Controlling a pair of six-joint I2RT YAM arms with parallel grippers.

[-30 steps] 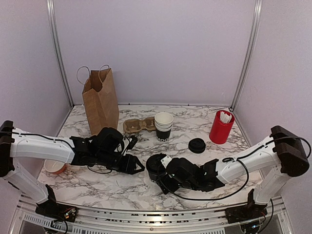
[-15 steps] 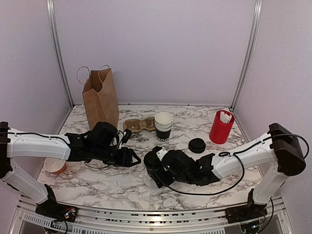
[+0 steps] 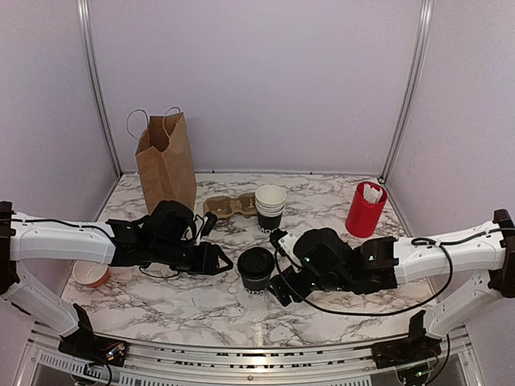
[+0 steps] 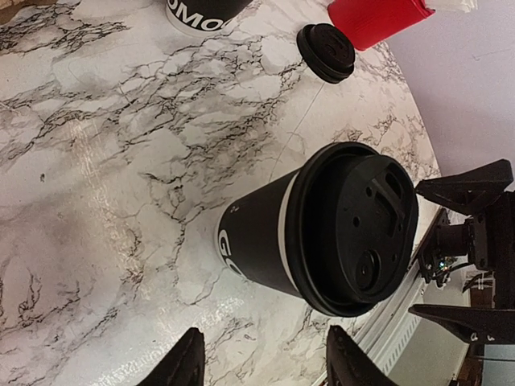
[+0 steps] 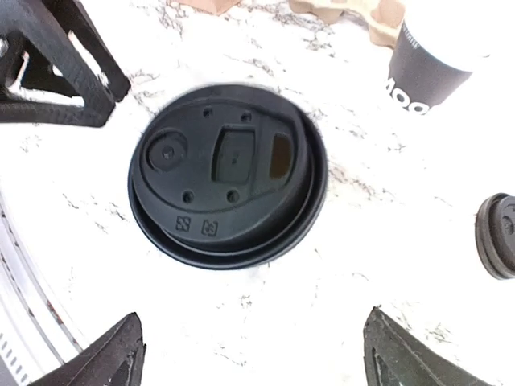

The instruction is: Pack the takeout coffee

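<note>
At the far left a small round bowl (image 3: pixel 90 275) sits on the table (image 3: pixel 161 310), which is shiny white stone with grey veins. Behind it a brown paper bag (image 3: pixel 166 165) with string handles stands up straight; what is inside it cannot be seen. The left gripper (image 4: pixel 264 342) has its two black fingers apart, with nothing between them. A bumpy cardboard cup tray (image 3: pixel 228 207) lies next to a stack of cups (image 3: pixel 269 207) with white rims. The takeout coffee (image 3: pixel 256 269) stands upright on the table, in the middle near the front, between the two grippers, and neither one touches it. It is a small black paper cup with white letters low on its side and a round black plastic lid pressed on top. The right gripper (image 5: pixel 253 318) has its fingers spread wide beside the coffee. A loose black lid (image 4: pixel 326 50) lies flat. A red round tub (image 3: pixel 365 209) holds white things that stick out.
</note>
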